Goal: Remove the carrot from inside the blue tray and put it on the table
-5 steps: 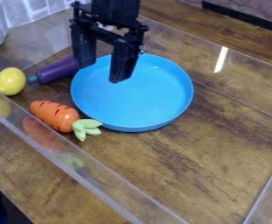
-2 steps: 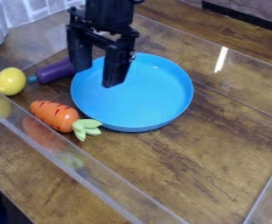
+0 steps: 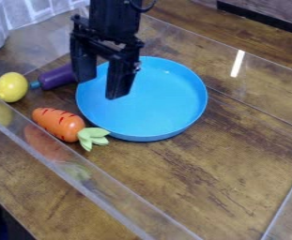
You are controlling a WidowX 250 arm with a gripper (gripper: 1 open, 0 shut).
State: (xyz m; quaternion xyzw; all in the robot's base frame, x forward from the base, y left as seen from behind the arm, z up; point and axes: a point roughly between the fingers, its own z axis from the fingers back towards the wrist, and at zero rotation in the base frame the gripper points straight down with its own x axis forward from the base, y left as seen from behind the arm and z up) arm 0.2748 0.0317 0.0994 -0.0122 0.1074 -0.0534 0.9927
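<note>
The carrot [image 3: 60,122] is orange with a green leafy end. It lies on the table [image 3: 211,178] just outside the left rim of the blue tray [image 3: 167,103], which holds nothing. My gripper [image 3: 98,89] hangs pointing down over the tray's left edge. Its two dark fingers [image 3: 116,82] stand apart and nothing is between them. The carrot lies nearer the front left, apart from the gripper.
A yellow round fruit [image 3: 10,86] sits at the left edge. A purple toy [image 3: 58,77] lies beside it, partly behind my gripper. A glossy clear panel stands upright on the tabletop, and its edge runs diagonally along the front left.
My gripper has drifted slightly to the left, from over the tray's inside to its left edge. It stays open. The carrot and the tray have not moved.
</note>
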